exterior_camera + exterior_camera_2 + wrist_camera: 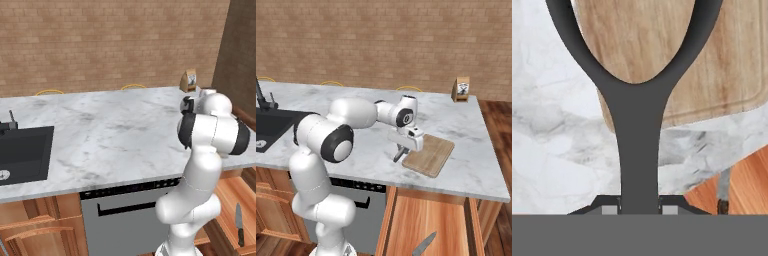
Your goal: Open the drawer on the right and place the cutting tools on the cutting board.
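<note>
The gripper [400, 153] is shut on a dark grey cutting tool [637, 125] with a forked, Y-shaped head, holding it by its short handle. The tool hangs low at the left corner of the tan cutting board [431, 151], and in the hand view its head overlaps the board [717, 60]. Below the counter, the warm-brown drawer [423, 215] stands pulled out. A knife [424, 244] lies inside it, also seen as the knife [239, 223] in the left base view and the knife [724, 189] past the counter edge in the hand view.
A small brown paper bag [462, 89] stands at the counter's far right corner. A black sink [22, 152] with a faucet sits at the left. The grey steel dishwasher front [125, 220] is under the counter, left of the open drawer [231, 195].
</note>
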{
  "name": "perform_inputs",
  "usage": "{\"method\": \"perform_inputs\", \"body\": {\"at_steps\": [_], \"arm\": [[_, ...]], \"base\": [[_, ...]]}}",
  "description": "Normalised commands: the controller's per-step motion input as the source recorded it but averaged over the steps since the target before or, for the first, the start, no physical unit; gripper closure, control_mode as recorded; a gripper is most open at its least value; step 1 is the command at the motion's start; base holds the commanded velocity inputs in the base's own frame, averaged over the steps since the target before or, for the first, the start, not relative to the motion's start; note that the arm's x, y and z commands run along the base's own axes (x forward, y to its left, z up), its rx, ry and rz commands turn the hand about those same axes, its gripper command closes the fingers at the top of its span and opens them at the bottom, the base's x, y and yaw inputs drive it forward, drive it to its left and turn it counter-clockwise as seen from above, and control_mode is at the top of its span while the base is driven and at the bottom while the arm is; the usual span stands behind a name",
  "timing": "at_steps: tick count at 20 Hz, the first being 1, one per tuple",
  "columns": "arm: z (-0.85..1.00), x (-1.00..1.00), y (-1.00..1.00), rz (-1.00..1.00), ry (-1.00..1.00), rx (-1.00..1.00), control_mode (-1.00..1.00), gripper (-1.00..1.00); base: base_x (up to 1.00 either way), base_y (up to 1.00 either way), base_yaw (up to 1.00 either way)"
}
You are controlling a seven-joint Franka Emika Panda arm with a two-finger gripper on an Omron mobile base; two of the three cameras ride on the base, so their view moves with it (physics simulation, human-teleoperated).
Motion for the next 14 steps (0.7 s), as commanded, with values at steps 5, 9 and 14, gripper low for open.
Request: {"method": "perform_inputs", "body": {"at_steps": [5,9,14], "arm": [[-0.23,0.43,-0.07,-0.01,-0.09,0.0,-1.0,1.0],[-0.11,0.48,-0.14,-0.02,-0.05,-0.02,-1.0,1.0],[-0.05,0.31,-0.23,-0.02,0.0,-0.02,-1.0,1.0]], "base": [[0.0,0.0,0.0],[0.0,0.0,0.0],[0.0,0.0,0.0]]}}
